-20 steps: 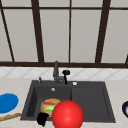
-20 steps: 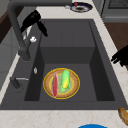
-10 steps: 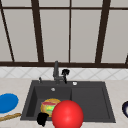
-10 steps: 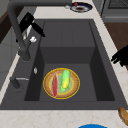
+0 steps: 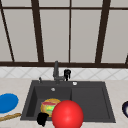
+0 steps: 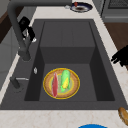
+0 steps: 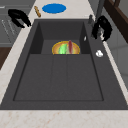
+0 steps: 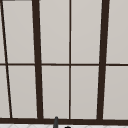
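Note:
My right hand hovers just right of the dark faucet at the sink's back rim. It also shows in the left side view and the right side view. Its fingers hang loosely curved and hold nothing. My left hand floats over the sink's front edge, fingers relaxed and spread, clear of everything. A yellow plate with a green and a red food piece lies in the left basin. A big red ball shows at the front of the sink.
The dark sink has a deep left basin and a flat right drainer. A blue plate and a wooden stick lie on the left counter. A dark bowl stands on the right counter. A window fills the wall behind.

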Motion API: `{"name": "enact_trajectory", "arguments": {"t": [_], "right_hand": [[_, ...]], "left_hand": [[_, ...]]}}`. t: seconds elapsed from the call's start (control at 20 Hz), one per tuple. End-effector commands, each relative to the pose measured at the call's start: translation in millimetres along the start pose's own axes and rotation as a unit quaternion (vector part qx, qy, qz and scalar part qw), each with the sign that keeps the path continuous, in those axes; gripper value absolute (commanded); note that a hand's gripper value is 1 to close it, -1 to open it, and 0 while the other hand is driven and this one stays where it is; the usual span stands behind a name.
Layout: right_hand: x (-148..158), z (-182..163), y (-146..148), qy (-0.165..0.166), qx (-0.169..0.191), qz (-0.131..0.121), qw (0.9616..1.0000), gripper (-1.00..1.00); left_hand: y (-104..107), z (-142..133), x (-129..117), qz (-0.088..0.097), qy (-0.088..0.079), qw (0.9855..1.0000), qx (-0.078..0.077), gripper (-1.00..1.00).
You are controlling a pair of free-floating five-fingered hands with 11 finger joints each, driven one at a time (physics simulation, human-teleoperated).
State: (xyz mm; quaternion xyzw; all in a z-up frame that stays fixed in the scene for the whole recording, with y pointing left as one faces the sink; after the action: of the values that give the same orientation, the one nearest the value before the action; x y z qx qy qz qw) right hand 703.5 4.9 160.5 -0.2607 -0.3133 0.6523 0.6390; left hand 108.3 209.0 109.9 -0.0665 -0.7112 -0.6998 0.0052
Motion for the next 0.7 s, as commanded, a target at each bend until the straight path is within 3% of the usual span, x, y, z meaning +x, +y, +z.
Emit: {"name": "enact_trajectory", "arguments": {"t": [0.0, 0.3, 0.65], "right_hand": [[-5.4, -12.4, 24.3, 0.001, 0.000, -0.009, 1.0000, 1.00], [-15.1, -10.6, 24.2, -0.030, -0.027, -0.029, 0.9988, 1.00], [-13.2, -14.6, 20.9, -0.030, -0.035, -0.036, 0.9983, 1.00]], "left_hand": [[0.0, 0.0, 0.0, 0.000, 0.000, 1.0000, 0.000, 0.00], [0.0, 0.0, 0.0, 0.000, 0.000, 1.0000, 0.000, 0.00], [0.0, 0.0, 0.0, 0.000, 0.000, 1.0000, 0.000, 0.00]]}}
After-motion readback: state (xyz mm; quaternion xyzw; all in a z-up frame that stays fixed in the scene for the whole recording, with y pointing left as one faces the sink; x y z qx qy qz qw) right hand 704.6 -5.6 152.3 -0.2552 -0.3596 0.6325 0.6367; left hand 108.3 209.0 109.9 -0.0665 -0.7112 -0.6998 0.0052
